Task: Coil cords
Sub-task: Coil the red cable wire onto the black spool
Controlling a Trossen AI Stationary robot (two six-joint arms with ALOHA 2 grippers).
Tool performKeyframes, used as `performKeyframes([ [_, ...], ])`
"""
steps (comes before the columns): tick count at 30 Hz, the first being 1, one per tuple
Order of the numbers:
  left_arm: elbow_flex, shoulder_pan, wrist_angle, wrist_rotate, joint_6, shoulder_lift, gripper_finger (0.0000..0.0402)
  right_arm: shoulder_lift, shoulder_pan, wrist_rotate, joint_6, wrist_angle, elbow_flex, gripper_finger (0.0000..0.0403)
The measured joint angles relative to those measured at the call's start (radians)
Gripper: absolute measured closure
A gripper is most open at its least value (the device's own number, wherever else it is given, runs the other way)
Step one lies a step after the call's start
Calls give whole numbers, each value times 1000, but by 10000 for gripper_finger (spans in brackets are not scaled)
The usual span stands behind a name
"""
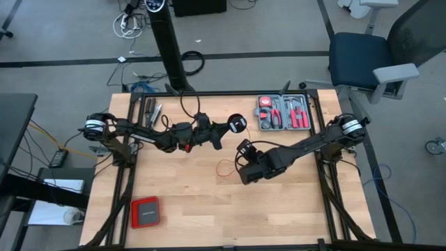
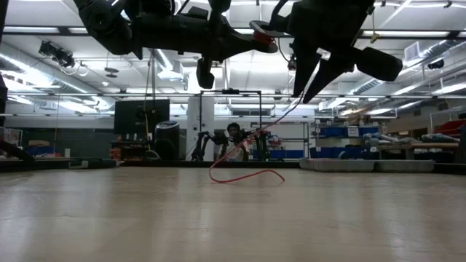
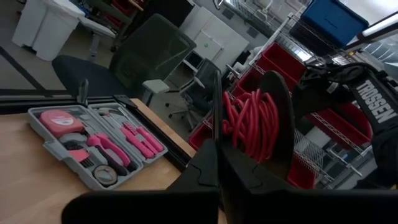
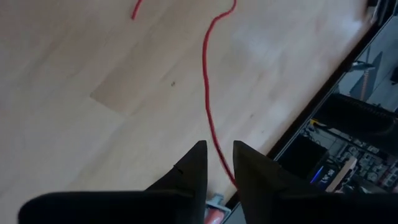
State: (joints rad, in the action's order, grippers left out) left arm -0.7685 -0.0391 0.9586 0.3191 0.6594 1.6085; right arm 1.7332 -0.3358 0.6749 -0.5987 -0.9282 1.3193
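Note:
The thin red cord is partly wound into a coil [image 3: 249, 121] that my left gripper [image 1: 235, 125] holds up over the middle of the table. It also shows in the low view [image 2: 266, 30]. The cord's loose part [image 1: 223, 167] lies in a loop on the table [image 2: 247, 175]. From there it rises to my right gripper [image 2: 306, 93]. That gripper [image 1: 244, 148] hangs just right of the coil, fingers nearly shut with the cord [image 4: 211, 118] between them. My left gripper pinches the coil of red cord [image 3: 239, 134] by the thin rim of its spool, between its two fingers. The coil is lifted clear of the table. My right gripper has a single strand of the cord [image 4: 216, 149] between its fingertips. The fingers come from above, slanting down. The strand runs down from them to the table; whether the fingers press it I cannot tell.
A grey tool tray [image 1: 282, 113] with pink tools lies at the far right of the table and shows in the left wrist view [image 3: 93, 149]. A flat red box [image 1: 145, 212] lies near the left front. Loose tools [image 1: 155, 111] lie at the far left. A black post [image 1: 171, 49] stands behind the table.

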Motion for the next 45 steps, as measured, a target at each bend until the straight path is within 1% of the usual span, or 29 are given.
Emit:
performKeyframes([
  [7, 0, 0, 0, -1, 0, 0, 398, 0, 24, -58, -7, 14, -2, 361],
  [11, 0, 0, 0, -4, 0, 0, 398, 0, 34, -63, -8, 14, -21, 370],
  [21, 0, 0, 0, -7, 0, 0, 398, 0, 37, -68, -15, 23, -51, 368],
  [25, 0, 0, 0, -7, -1, 0, 398, 0, 37, -67, -92, 29, -52, 369],
  [29, 0, 0, -2, -9, -2, 0, 398, 0, 18, -69, -114, 66, -52, 367],
  [36, 0, 0, -5, -11, -26, 0, 398, 0, -41, -122, -102, 73, -52, 367],
  [41, 0, 0, -6, -11, -26, 0, 398, 0, -57, -114, -101, 116, -52, 367],
  [45, 0, 0, -7, -10, -24, 0, 398, 0, -48, -68, -111, 147, -52, 367],
])
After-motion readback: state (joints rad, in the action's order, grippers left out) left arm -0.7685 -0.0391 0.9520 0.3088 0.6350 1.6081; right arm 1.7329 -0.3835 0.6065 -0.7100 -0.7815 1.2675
